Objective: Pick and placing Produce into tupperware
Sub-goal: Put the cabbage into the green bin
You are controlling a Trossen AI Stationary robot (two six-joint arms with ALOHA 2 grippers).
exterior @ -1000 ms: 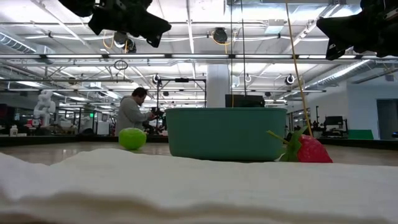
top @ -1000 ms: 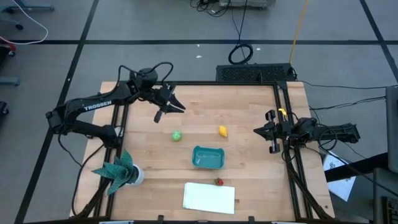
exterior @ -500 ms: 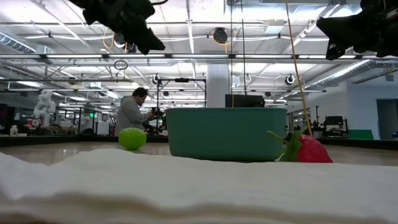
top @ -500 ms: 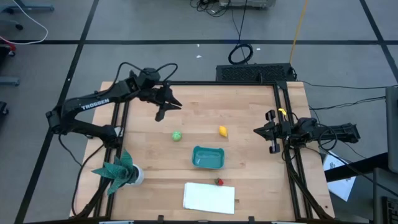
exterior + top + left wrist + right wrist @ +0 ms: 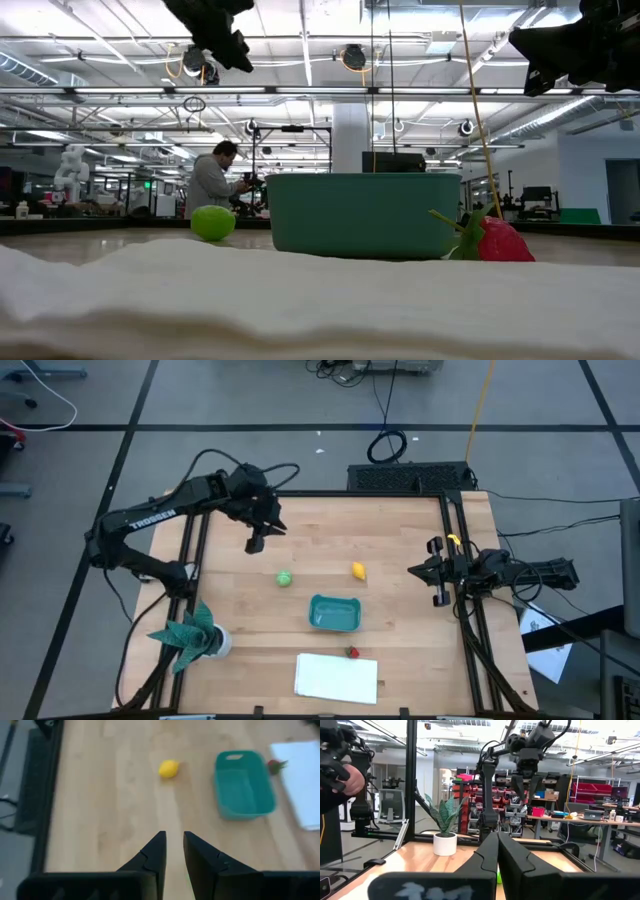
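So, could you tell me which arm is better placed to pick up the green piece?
Left. Its gripper hangs just beyond the green piece, while the right gripper sits at the table's far edge.

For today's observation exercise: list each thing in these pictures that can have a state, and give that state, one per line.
Tupperware: empty, upright.
Green piece: loose on table.
Lemon: loose on table.
Red piece: on table beside white sheet.
Left hand: raised, slightly open, empty.
Right hand: waiting at table edge, shut.
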